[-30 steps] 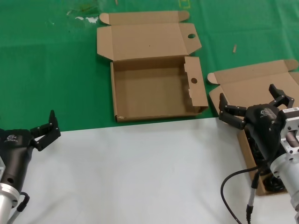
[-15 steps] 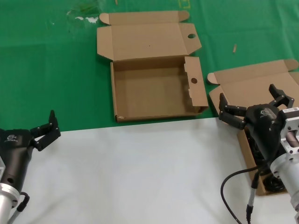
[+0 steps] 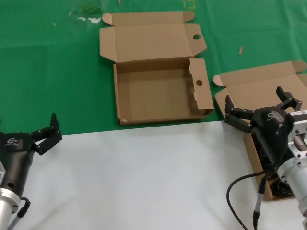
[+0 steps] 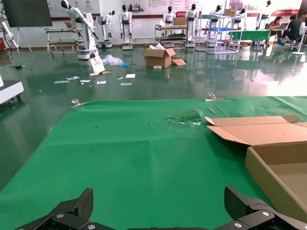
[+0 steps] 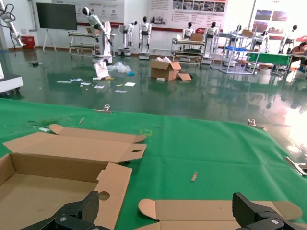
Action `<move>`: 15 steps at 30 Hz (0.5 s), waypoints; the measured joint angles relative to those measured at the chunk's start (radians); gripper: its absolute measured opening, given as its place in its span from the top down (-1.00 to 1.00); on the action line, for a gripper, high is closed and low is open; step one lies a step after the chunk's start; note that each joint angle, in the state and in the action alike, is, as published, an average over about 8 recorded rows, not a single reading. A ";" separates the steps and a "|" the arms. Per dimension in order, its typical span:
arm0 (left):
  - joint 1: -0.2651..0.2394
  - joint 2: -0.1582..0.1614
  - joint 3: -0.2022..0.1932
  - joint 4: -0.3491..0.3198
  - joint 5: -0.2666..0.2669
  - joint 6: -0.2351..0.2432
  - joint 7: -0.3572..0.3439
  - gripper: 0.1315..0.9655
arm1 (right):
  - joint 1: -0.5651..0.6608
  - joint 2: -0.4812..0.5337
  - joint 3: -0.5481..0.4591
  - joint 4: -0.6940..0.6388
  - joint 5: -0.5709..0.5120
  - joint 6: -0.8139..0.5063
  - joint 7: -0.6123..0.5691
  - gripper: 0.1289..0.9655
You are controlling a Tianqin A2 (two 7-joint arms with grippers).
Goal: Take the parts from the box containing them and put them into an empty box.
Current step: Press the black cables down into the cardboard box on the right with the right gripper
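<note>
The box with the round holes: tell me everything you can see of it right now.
The box with the round holes is shallow brown cardboard, lying open and empty on the green mat. Its lid is folded flat away from the robot, one hole in the lid flap, another in the side flap toward the robot's right. Neither gripper touches it.

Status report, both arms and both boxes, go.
Left gripper open, idle at near left. Right gripper open, above the parts box. Parts mostly hidden under arm. Empty box open, nothing in it.
</note>
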 joint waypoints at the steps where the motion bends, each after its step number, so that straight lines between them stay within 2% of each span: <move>1: 0.000 0.000 0.000 0.000 0.000 0.000 0.000 -0.98 | 0.000 0.000 0.000 0.000 0.000 0.000 0.000 -1.00; 11: 0.000 0.000 0.000 0.000 0.000 0.000 0.000 -0.83 | 0.000 0.000 0.000 0.000 0.000 0.000 0.000 -1.00; 15: 0.000 0.000 0.000 0.000 0.000 0.000 0.000 -0.67 | 0.000 0.000 0.000 0.000 0.000 0.000 0.000 -1.00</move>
